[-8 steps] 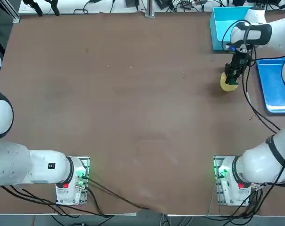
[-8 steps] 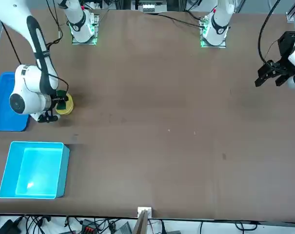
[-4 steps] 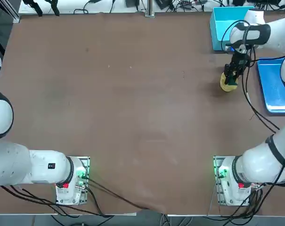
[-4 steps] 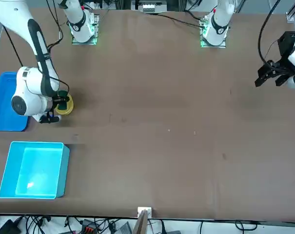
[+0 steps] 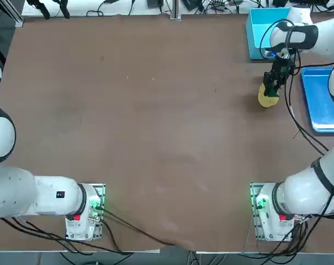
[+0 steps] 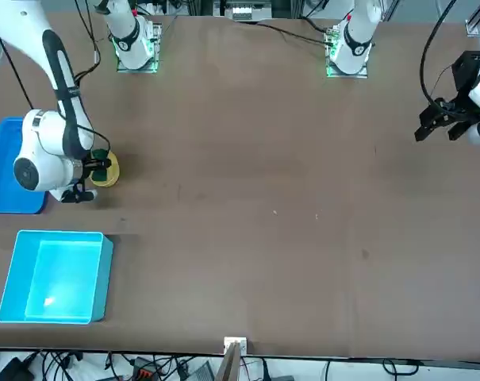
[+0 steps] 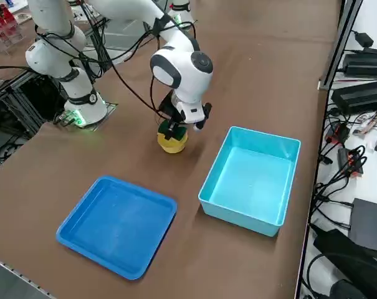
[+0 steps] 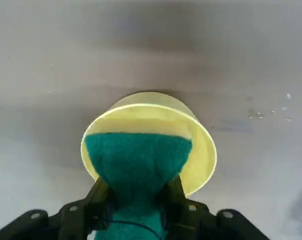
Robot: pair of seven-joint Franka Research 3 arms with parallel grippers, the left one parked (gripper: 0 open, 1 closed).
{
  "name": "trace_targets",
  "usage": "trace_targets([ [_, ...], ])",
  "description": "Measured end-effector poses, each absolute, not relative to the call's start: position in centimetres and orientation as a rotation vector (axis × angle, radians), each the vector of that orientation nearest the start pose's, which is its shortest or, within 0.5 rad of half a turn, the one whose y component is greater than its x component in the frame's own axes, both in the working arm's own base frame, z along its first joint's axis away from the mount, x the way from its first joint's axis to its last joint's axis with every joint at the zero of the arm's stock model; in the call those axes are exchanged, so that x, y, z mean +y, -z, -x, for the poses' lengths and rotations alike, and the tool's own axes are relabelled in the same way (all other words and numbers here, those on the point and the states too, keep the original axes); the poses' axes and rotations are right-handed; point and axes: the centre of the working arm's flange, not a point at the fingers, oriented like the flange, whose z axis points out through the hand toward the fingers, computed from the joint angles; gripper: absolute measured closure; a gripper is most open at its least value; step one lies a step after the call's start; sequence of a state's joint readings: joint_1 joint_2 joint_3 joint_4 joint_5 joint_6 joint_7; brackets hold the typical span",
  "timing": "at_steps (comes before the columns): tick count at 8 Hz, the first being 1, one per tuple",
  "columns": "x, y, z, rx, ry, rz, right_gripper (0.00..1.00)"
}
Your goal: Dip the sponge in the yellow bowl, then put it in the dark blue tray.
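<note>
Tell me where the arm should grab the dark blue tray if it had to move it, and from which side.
Grip the dark blue tray by its low raised rim, coming straight down with one finger inside and one outside. It is flat and shallow, so only the rim offers a hold. The edge facing the right gripper, shut on the sponge, is likely easiest.

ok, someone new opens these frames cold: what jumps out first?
Probably the right claw, shut on the green sponge and holding it at the mouth of the yellow bowl near the table's right edge. Next, the two blue containers flanking that spot: the dark blue tray nearer the robot and the deeper light cyan box farther out, both empty.
</note>
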State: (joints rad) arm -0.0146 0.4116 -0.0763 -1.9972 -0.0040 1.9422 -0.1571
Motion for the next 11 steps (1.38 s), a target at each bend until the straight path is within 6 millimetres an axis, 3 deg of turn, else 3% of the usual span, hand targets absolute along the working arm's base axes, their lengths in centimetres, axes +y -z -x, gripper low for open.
trace_targets([
  [4,-5.0,-20.4,-54.6,-0.099,-0.775,3.015,0.52],
  [11,-5.0,-19.1,-54.7,-0.097,-0.804,3.006,0.5],
])
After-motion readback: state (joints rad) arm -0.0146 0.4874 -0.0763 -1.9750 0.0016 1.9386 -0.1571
